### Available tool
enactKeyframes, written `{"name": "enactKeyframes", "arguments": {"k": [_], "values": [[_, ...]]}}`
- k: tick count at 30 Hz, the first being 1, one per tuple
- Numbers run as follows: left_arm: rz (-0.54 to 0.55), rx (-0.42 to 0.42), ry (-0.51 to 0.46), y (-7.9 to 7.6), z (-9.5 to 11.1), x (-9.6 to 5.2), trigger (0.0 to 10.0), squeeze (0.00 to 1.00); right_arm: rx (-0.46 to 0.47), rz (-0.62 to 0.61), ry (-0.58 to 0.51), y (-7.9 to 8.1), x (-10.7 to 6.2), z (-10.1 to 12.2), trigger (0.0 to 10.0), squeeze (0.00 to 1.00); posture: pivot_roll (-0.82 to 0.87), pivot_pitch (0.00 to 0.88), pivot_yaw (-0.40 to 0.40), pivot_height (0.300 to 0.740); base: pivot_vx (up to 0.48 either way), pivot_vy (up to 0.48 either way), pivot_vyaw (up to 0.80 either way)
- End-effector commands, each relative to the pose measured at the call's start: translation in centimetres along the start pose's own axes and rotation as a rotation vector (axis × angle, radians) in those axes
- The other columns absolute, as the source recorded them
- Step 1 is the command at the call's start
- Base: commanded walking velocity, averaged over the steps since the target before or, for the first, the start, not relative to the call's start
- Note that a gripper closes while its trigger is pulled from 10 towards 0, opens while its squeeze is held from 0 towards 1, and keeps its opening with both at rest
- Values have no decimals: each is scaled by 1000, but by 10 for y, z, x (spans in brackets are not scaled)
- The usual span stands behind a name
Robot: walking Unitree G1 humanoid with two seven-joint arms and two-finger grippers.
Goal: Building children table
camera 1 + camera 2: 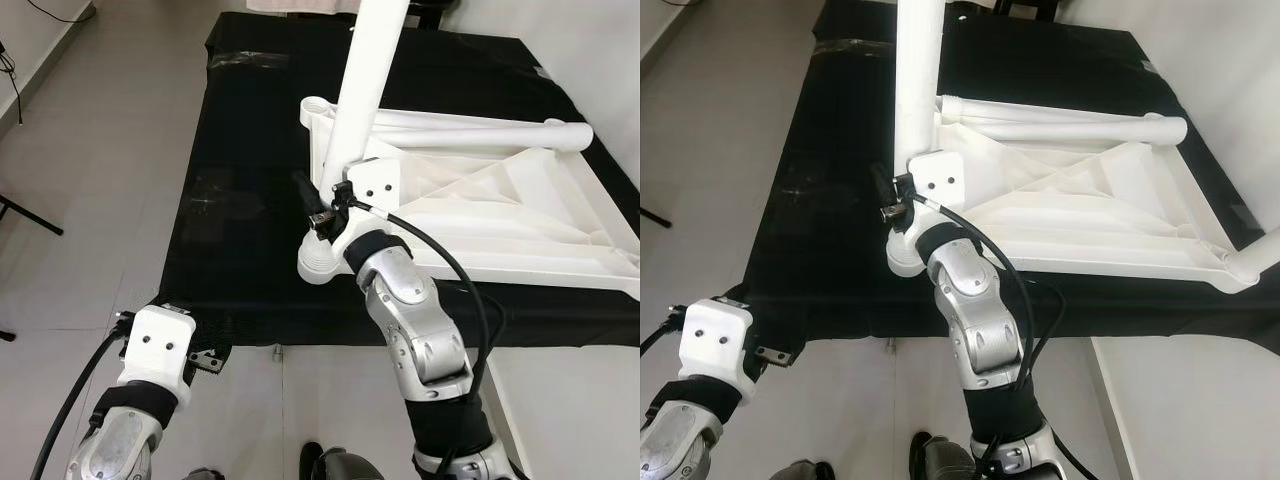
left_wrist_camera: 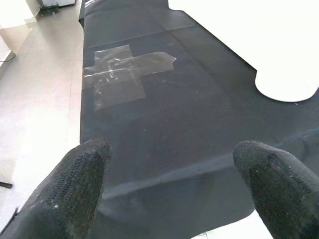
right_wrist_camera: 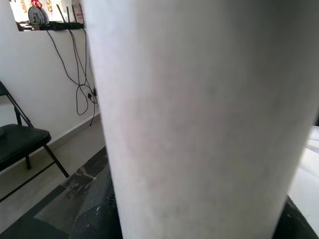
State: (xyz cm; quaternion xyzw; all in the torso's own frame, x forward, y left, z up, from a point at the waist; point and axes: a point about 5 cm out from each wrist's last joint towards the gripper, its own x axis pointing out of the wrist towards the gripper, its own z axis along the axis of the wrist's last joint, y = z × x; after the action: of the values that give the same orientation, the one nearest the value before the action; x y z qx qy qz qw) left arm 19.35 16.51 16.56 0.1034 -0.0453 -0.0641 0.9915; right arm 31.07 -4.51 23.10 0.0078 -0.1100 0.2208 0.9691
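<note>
My head cameras look forward and down from above my arms; both take in the black cloth (image 1: 250, 230) on the work table, the upturned white table (image 1: 1090, 200) at about 2 o'clock, and the upright leg (image 1: 365, 90) at 12. My left wrist camera sits low, looking along its two fingers (image 2: 79, 184) over the cloth's near edge. My right wrist camera is pressed close to the leg (image 3: 199, 114), with a wall and chair (image 3: 20, 144) beyond.
</note>
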Motion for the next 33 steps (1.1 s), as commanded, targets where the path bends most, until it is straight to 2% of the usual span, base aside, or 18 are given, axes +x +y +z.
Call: {"name": "enactKeyframes", "arguments": {"k": [1,9,16,17,18,25,26,27,28,29,32,33], "values": [[0,9,44,0,-8,-2,10000,0,85,-28,252,5,-12,-53,10000,0,-182,274,-123,740,0,0,0],[4,9,43,-1,-7,-2,10000,0,100,-40,242,5,-7,-40,10000,0,-186,278,-126,740,0,0,0],[6,8,43,0,-7,-2,10000,0,98,-36,235,4,-6,-38,10000,0,-186,277,-127,740,0,0,0],[6,8,43,0,-7,-2,10000,0,103,-37,233,3,-5,-38,10000,114,-187,276,-127,740,0,0,0],[6,9,43,0,-7,-2,10000,0,112,-41,230,2,-5,-37,10000,1000,-187,275,-127,740,0,0,0],[6,10,43,0,-7,-2,10000,0,164,11,195,3,-1,-31,10000,1000,-187,273,-124,740,0,0,0],[6,11,43,0,-7,-2,10000,0,178,63,168,4,2,-26,10000,306,-187,274,-124,740,0,0,0],[6,11,43,0,-7,-2,10000,0,178,63,168,4,2,-26,10000,306,-187,274,-124,740,0,0,0],[5,11,43,0,-8,-1,10000,0,169,129,141,2,7,-18,10000,0,-189,271,-125,740,0,0,0],[5,12,43,-1,-8,-1,10000,0,152,198,118,0,12,-12,10000,0,-188,269,-126,740,0,0,0],[5,12,43,-1,-8,-1,10000,0,123,235,100,-6,17,-6,10000,0,-188,269,-126,740,0,0,0],[6,13,42,-1,-8,-1,10000,0,76,237,92,-17,24,0,0,0,-186,267,-133,740,0,0,0]]}}
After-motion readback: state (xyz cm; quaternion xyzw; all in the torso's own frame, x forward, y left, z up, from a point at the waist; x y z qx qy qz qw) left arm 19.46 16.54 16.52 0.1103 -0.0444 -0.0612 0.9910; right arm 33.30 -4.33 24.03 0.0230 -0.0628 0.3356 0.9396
